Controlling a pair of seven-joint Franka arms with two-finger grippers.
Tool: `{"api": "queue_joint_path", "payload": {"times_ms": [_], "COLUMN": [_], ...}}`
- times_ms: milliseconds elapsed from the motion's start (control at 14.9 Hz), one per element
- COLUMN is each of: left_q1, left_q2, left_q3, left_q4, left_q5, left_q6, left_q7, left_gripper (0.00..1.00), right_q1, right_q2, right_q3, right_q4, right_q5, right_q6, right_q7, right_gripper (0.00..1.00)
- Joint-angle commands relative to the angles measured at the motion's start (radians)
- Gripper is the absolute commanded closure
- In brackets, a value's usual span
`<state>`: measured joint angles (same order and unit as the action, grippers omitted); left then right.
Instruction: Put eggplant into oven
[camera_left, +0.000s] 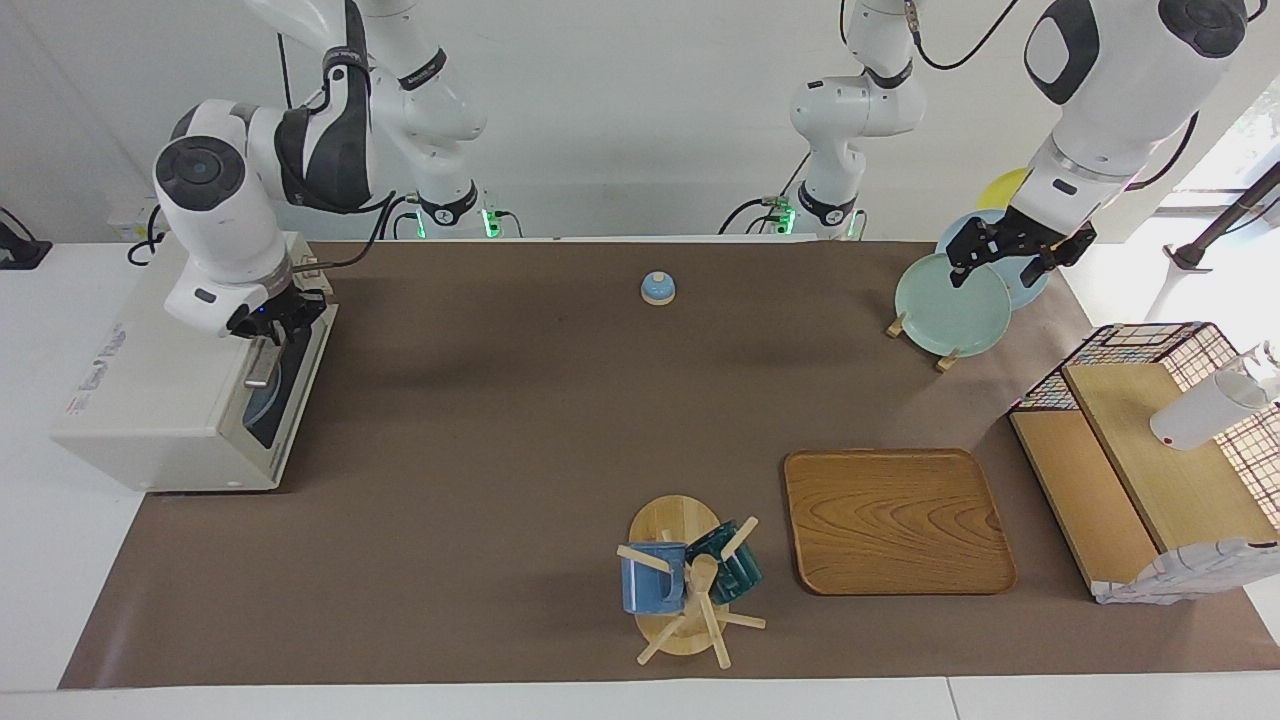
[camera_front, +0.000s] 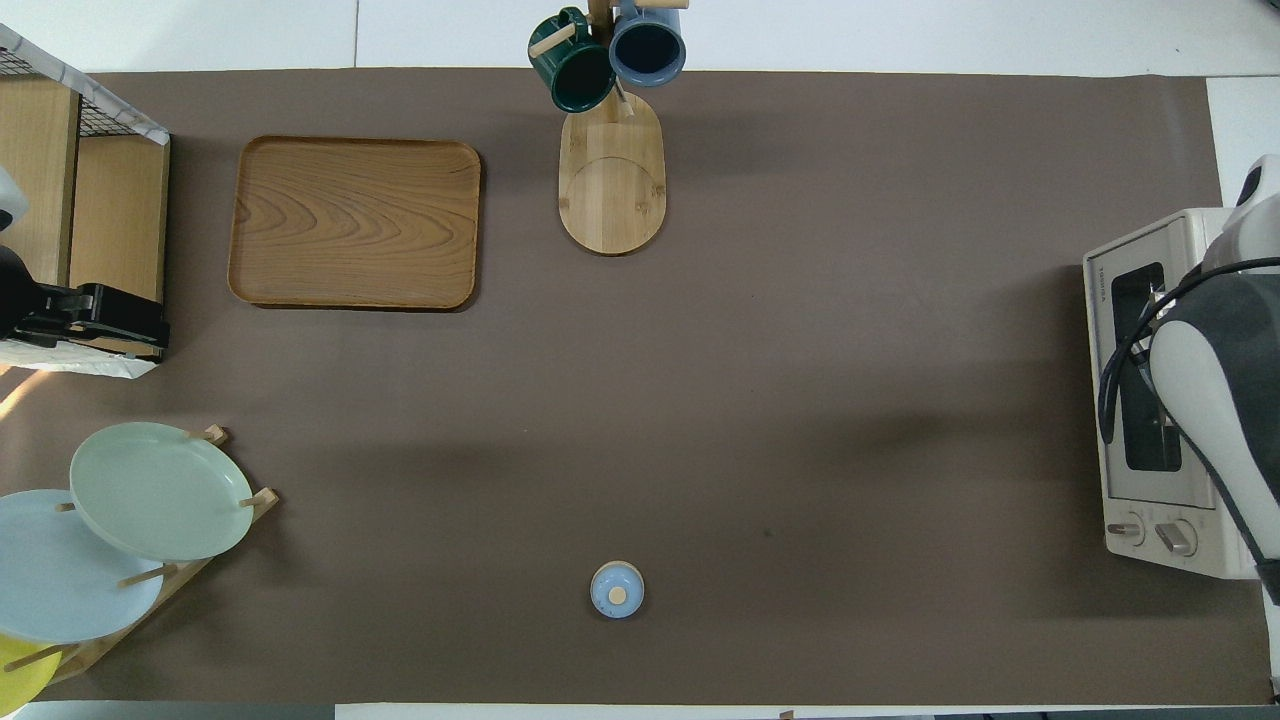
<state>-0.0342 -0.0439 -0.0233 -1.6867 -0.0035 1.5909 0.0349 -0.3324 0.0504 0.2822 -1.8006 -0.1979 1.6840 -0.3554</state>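
The eggplant does not show in either view. The off-white oven (camera_left: 160, 400) stands at the right arm's end of the table, its dark glass door (camera_left: 285, 385) upright and closed; it also shows in the overhead view (camera_front: 1130, 400). My right gripper (camera_left: 270, 335) is at the top edge of the door, right at the metal bar handle (camera_left: 261, 367). In the overhead view the right arm covers the handle. My left gripper (camera_left: 995, 262) is open and empty, up in the air over the shelf's end.
A plate rack with a green plate (camera_left: 950, 305) stands at the left arm's end. A wire-and-wood shelf (camera_left: 1160, 470), a wooden tray (camera_left: 895, 520), a mug tree with two mugs (camera_left: 690, 580) and a small blue bell (camera_left: 657, 288) are on the brown mat.
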Motion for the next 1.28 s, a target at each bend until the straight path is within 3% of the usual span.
{"api": "queue_joint_path", "payload": {"times_ms": [0,135,202,269,673,807,1211], "left_q1": [-0.001,-0.001,-0.001,-0.001,-0.001,-0.001,-0.001], "left_q2": [-0.002,-0.002,-0.002,-0.002,-0.002,-0.002,-0.002], "left_q3": [0.0,0.0,0.0,0.0,0.0,0.0,0.0], "left_q4": [0.009,0.007,0.007,0.007,0.007,0.007,0.007], "left_q5": [0.02,0.02,0.02,0.02,0.02,0.022,0.02], "left_q6": [-0.009,-0.009,-0.009,-0.009,-0.009,-0.009,-0.009], "left_q7": [-0.003,-0.004,-0.004,-0.003,-0.004,-0.004,-0.003], "left_gripper": [0.0,0.0,0.0,0.0,0.0,0.0,0.0], "right_q1": [-0.005,-0.005,-0.004,-0.004,-0.02,0.016,0.234], "right_q2": [-0.007,-0.014,-0.014,-0.014,-0.023,-0.024,-0.012], "right_q3": [0.015,0.015,0.017,0.017,0.015,0.011,-0.211], "right_q4": [0.05,0.053,0.053,0.052,0.037,0.046,0.116], "right_q5": [0.125,0.175,0.176,0.176,0.176,0.173,0.181], "right_q6": [-0.05,-0.064,-0.063,-0.058,-0.049,-0.046,-0.084], "right_q7": [0.073,0.163,0.179,0.182,0.179,0.179,0.191], "right_gripper": [0.67,0.53,0.38,0.0,0.0,0.0,0.0]}}
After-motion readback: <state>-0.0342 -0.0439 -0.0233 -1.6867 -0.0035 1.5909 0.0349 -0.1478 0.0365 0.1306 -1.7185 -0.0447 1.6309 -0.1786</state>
